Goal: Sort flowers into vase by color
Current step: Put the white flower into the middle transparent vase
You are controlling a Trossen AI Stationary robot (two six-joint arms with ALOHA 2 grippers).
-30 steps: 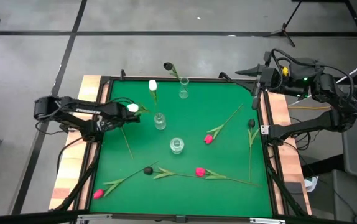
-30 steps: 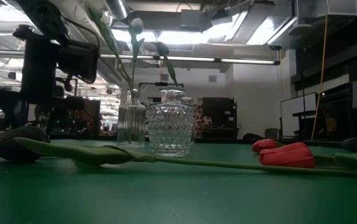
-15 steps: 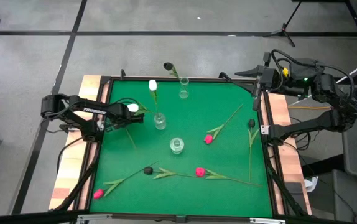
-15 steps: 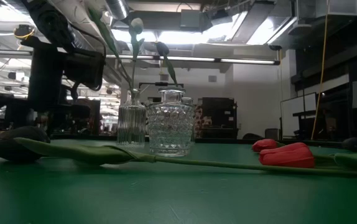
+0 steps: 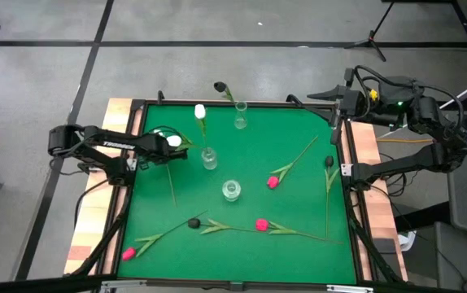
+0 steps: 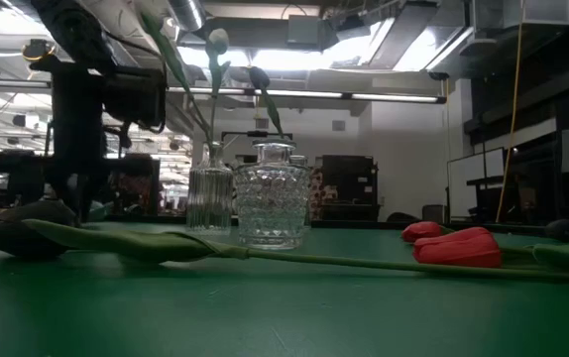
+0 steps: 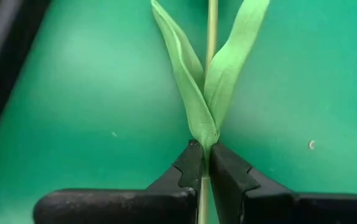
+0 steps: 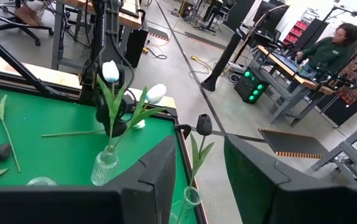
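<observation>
Your left gripper (image 7: 204, 163) has just closed, pinching a white tulip's stem (image 7: 211, 37) at its leaves, near the table's (image 5: 298, 203) left edge. It stood wide a second ago, so lifting toward the white-flower vase (image 5: 209, 158) likely comes next. Your right gripper (image 8: 200, 180) waits half-open, holding nothing, at the far right corner.

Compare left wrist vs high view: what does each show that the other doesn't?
Left wrist only: the left gripper shut on the stem, right where the two leaves join it.

High only: the whole table, that flower's white head, three vases, one with two white tulips and one with a black tulip, loose pink and black flowers on the felt, and the right gripper parked beyond the far right corner.

Both: green felt and the white flower under the left gripper.
</observation>
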